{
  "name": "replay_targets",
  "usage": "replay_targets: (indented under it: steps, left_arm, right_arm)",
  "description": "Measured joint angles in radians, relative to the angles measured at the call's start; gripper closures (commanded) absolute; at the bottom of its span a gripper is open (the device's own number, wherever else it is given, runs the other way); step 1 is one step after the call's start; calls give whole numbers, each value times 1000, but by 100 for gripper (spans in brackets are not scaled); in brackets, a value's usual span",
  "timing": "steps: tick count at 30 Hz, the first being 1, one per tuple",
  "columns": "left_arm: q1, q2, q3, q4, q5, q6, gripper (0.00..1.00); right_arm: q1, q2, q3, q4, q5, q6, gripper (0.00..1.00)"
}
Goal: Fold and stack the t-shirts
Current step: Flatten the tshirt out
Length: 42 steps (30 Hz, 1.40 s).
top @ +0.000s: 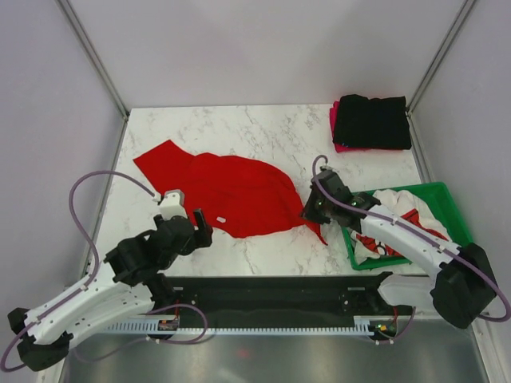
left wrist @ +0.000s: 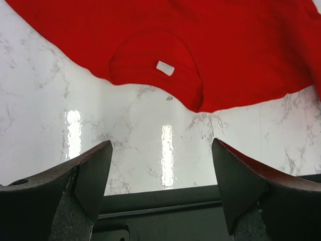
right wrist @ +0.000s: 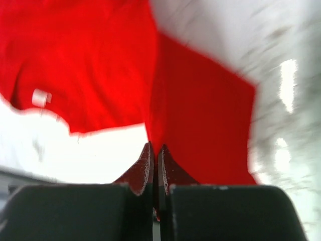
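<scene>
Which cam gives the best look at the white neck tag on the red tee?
Left wrist: the white neck tag sits sharp and near, at the collar of the red t-shirt. Top external shows it only as a tiny speck at the shirt's near edge. Right wrist catches it, but blurred.

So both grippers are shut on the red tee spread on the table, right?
Not quite. Only the right gripper is shut on the red tee. The left gripper is open, just short of the collar, with nothing between its fingers. The left wrist view shows this.
</scene>
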Motion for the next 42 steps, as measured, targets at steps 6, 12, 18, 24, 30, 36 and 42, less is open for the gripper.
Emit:
replay_targets:
  steps: [6,12,18,24,30,36,42]
  left_arm:
    - [0,74,-4,26,102,-36,14]
    - [0,68,-1,22,141,-72,15]
    - [0,-10,16,-13,161,-113,19]
    - [0,6,-26,-29,211,-177,29]
    - [-43,34,-84,-32,246,-238,41]
    - [-193,116,-184,-36,275,-370,30]
    - [-316,255,-197,-29,290,-485,22]
  right_arm:
    - [306,54,37,166,-77,48,100]
    - [499,262,353,297,-142,-45,61]
    - [454,231,283,203,3,-15,2]
    - [275,228,222,-43,173,-31,2]
    - [236,203,240,-110,225,-86,2]
    - [181,241,261,-102,209,-127,2]
    - [103,312,307,-85,137,-177,2]
